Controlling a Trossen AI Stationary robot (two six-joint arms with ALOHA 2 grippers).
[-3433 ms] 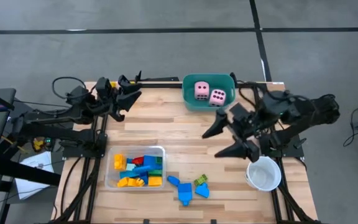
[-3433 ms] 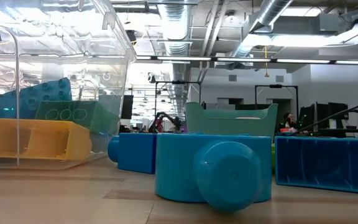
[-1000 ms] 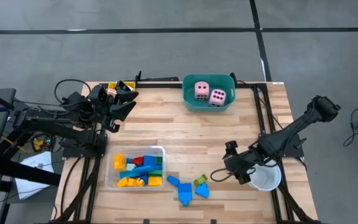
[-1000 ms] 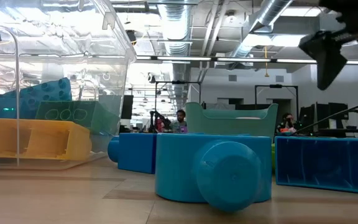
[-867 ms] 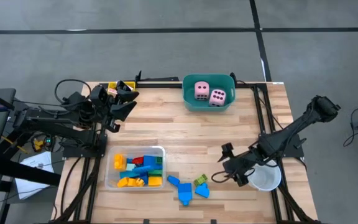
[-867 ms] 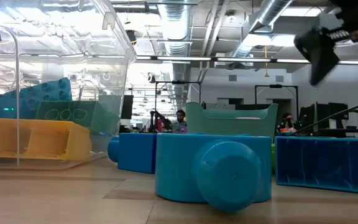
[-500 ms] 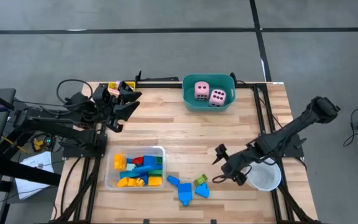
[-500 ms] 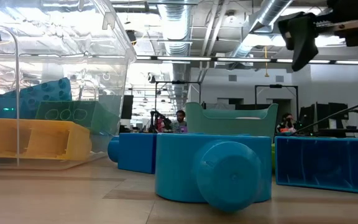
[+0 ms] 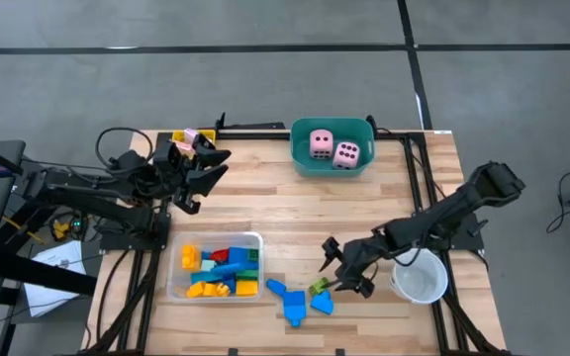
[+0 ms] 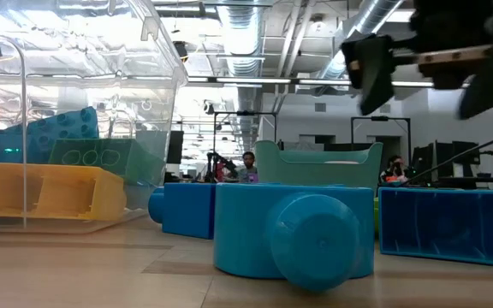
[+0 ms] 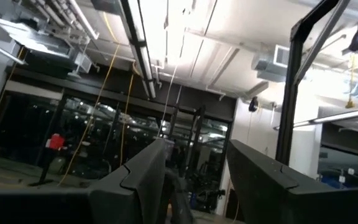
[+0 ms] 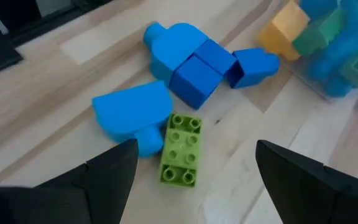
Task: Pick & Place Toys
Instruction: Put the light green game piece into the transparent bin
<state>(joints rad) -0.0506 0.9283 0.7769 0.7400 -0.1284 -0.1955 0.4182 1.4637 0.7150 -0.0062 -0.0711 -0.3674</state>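
High view: R gripper (image 9: 336, 267) is positioned low over the loose toys at the table's near edge, just beside the green block (image 9: 319, 288). Jaws are seen wide open, nothing held. In R wrist view the green block (image 12: 181, 148) lies between the two fingers (image 12: 109, 169), touching a rounded blue piece (image 12: 132, 115); a blue block cluster (image 12: 191, 59) sits just beyond.

L gripper (image 9: 206, 166) is parked near the far-left corner, tilted up toward the room; jaws partly open w/ nothing seen between them in L wrist view.

Other toys: mixed blocks are held in the clear tray (image 9: 173, 282); two pink dice (image 9: 332, 148) rest in the teal tub (image 9: 302, 163).

Judged step: approach to grasp the green block; not yet grasped.

Risks:
- Green block abuts the blue piece, so one finger could land on the blue piece and shove or co-grasp it.
- Block lies flat & low; a shallow descent could clip only the studs, causing slip.
- White cup (image 9: 419, 280) is near the R arm; an elbow swing on lift could knock it.
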